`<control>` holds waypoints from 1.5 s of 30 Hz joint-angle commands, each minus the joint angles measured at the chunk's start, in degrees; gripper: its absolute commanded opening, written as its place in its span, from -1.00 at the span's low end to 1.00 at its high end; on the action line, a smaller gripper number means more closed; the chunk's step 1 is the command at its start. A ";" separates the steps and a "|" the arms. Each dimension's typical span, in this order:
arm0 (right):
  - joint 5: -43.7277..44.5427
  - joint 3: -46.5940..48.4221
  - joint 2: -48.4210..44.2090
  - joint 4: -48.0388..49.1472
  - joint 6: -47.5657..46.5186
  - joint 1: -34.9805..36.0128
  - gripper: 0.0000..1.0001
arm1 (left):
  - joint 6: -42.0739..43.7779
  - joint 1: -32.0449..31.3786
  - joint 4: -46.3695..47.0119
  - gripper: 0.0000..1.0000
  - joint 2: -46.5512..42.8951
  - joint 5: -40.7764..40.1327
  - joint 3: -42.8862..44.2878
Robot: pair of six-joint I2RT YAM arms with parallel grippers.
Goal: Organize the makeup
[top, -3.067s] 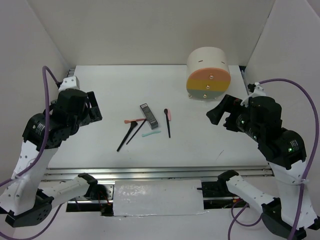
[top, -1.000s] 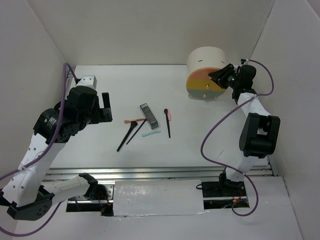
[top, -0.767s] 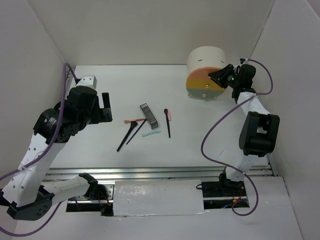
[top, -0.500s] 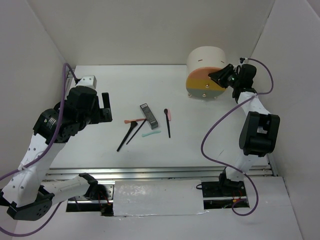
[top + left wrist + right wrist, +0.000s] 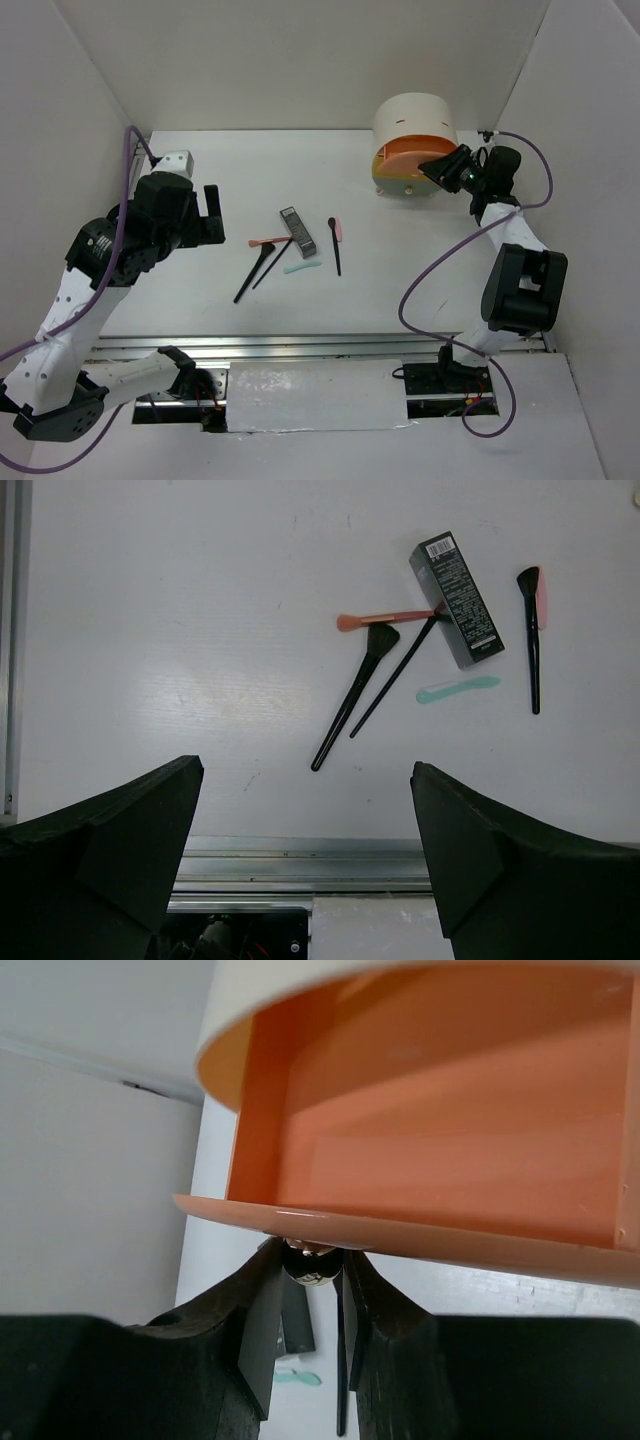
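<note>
Clamping the knob [image 5: 310, 1263] of the orange drawer [image 5: 450, 1150], which stood partly out of the cream box [image 5: 412, 115], the right gripper [image 5: 312, 1270] seemed to need a further straight pull, while the left gripper [image 5: 305, 780] hung released above the makeup [image 5: 455, 600] scattered loose on the table [image 5: 200, 300]

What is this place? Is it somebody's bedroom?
Probably not: it looks like a robot test booth. Plain white walls box in a white table, a left arm and right arm are bolted at its near edge, and makeup lies on it.
</note>
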 commanded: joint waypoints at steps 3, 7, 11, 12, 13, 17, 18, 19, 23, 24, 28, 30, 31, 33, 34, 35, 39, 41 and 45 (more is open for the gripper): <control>-2.47 -4.88 -7.82 2.31 -1.59 -0.26 -0.43 | 1.13 -0.24 1.75 0.99 -1.77 0.58 0.90; -2.91 -5.50 -9.23 0.91 -2.11 -0.43 -0.38 | 0.78 -0.33 2.10 0.99 -2.56 1.01 -0.06; -1.94 -5.85 -10.46 0.12 -2.11 -0.52 0.02 | 0.25 -0.33 1.75 0.99 -3.70 1.10 -0.76; -1.59 -5.15 -10.55 -0.58 -2.20 -0.52 0.15 | 0.25 -0.24 1.75 0.99 -3.88 1.19 -0.94; -1.41 -4.71 -10.64 -1.20 -2.20 -0.52 0.40 | 0.25 -0.33 1.66 0.99 -3.97 1.10 -1.12; -1.50 -2.69 -11.51 -4.18 -3.26 -0.43 0.88 | 0.16 -0.33 1.31 0.99 -3.97 1.19 -1.29; -1.67 -2.51 -12.56 -4.54 -3.26 -0.52 0.88 | 0.07 -0.33 1.40 0.99 -3.97 1.10 -1.29; -1.76 -2.51 -13.27 -4.98 -3.26 -0.35 0.88 | -0.19 -0.33 1.31 0.99 -3.88 1.10 -1.29; 0.08 -4.44 -19.76 -10.58 -4.65 2.28 0.89 | -1.77 -0.24 0.96 0.99 -3.53 0.23 -1.73; 3.04 -5.05 -22.91 -12.70 -6.92 3.42 0.90 | -2.21 -0.24 0.70 0.99 -3.36 -0.30 -1.82; 16.28 -3.83 -28.56 -23.86 -12.39 18.39 0.89 | -4.84 -0.24 -0.62 0.99 -1.17 -1.88 -2.61; 21.15 -2.25 -28.22 -29.14 -12.23 24.58 0.85 | -5.64 -0.33 -0.10 0.99 -0.55 -1.27 -3.31; 26.48 -1.03 -27.52 -32.63 -11.79 30.18 0.83 | -5.90 -0.24 0.16 0.99 -0.11 -0.57 -3.58; 33.70 -0.23 -24.45 -35.38 -9.94 35.31 0.72 | -6.52 -0.24 1.39 0.99 0.33 0.57 -3.84; 40.10 -0.05 -23.31 -36.96 -9.15 37.25 0.65 | -6.61 -0.24 1.75 0.99 0.68 1.19 -4.02; 42.33 0.39 -20.25 -37.41 -8.19 39.45 0.62 | -6.69 -0.24 2.10 0.99 0.86 2.58 -4.11; 47.01 3.98 -10.48 -39.00 -5.10 41.92 0.46 | -6.00 -0.24 3.33 0.99 0.78 4.79 -4.98; 49.37 8.27 -3.74 -40.40 -5.36 42.63 0.43 | -5.12 -0.24 3.42 0.99 0.86 5.84 -5.25; 54.30 17.60 7.71 -45.31 -7.91 42.63 0.34 | -3.62 -0.15 1.93 0.99 1.56 7.78 -5.16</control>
